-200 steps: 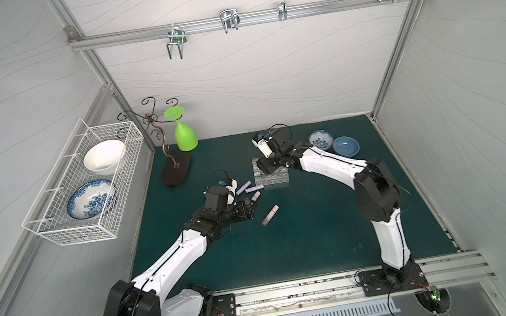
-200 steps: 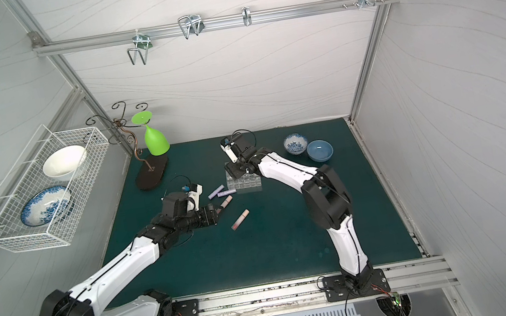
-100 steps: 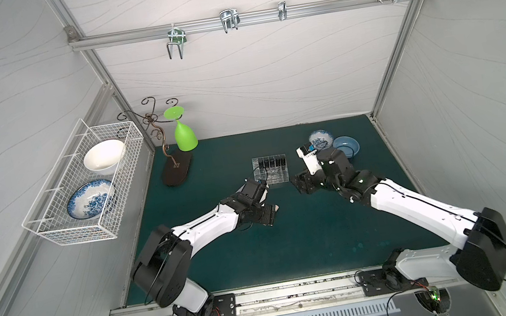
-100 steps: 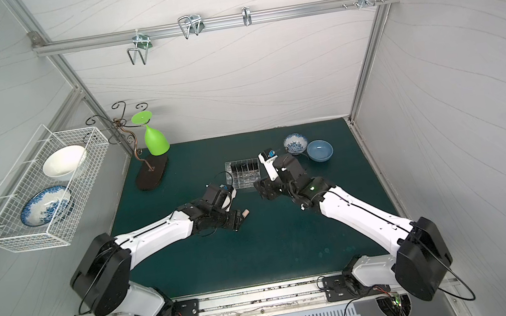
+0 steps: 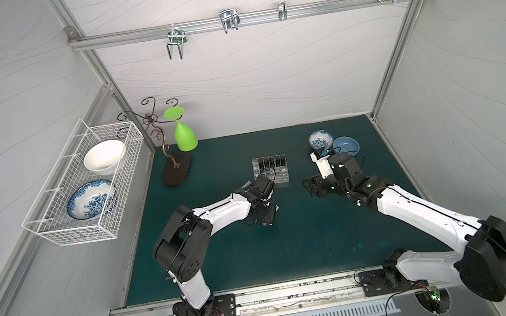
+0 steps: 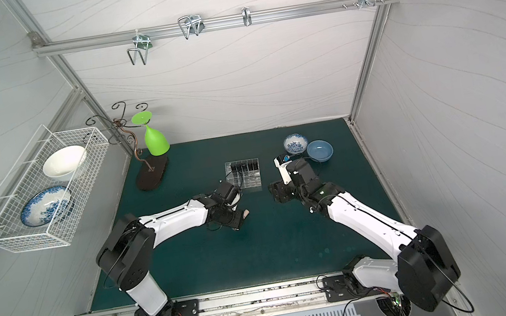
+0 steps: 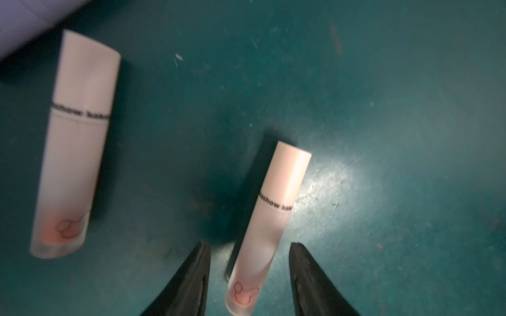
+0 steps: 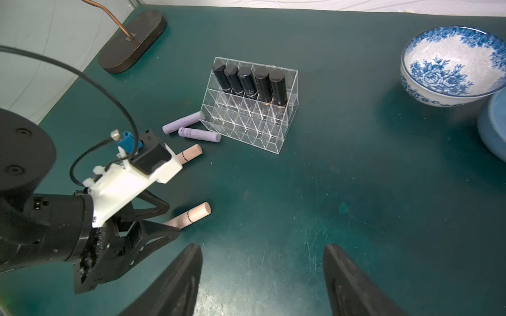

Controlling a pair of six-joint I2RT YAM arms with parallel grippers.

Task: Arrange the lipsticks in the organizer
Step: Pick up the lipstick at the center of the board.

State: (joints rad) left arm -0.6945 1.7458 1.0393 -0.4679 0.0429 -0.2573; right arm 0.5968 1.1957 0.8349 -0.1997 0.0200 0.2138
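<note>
The clear organizer (image 8: 246, 128) stands mid-table in both top views (image 5: 272, 179) (image 6: 244, 184), with several black lipsticks (image 8: 250, 82) upright in its back row. Two lilac lipsticks (image 8: 199, 134) lie at its left foot. A pale pink lipstick (image 8: 191, 153) lies nearer, partly behind the left wrist. My left gripper (image 7: 249, 245) (image 5: 269, 219) is open and low over the mat. Its jaws straddle another pink lipstick (image 7: 282, 188) with a gap on each side. My right gripper (image 8: 262, 247) (image 5: 312, 187) hangs open and empty to the right of the organizer.
A blue-patterned bowl (image 5: 321, 139) and a plain blue bowl (image 5: 346, 146) sit at the back right, just behind the right wrist. A metal stand holding a green glass (image 5: 185, 136) stands back left. A white wire basket (image 5: 51, 226) with two bowls hangs on the left wall.
My right gripper has drawn back from the organizer to its right side. My left gripper has moved right onto the nearer pink lipstick, and its jaws have narrowed around it.
</note>
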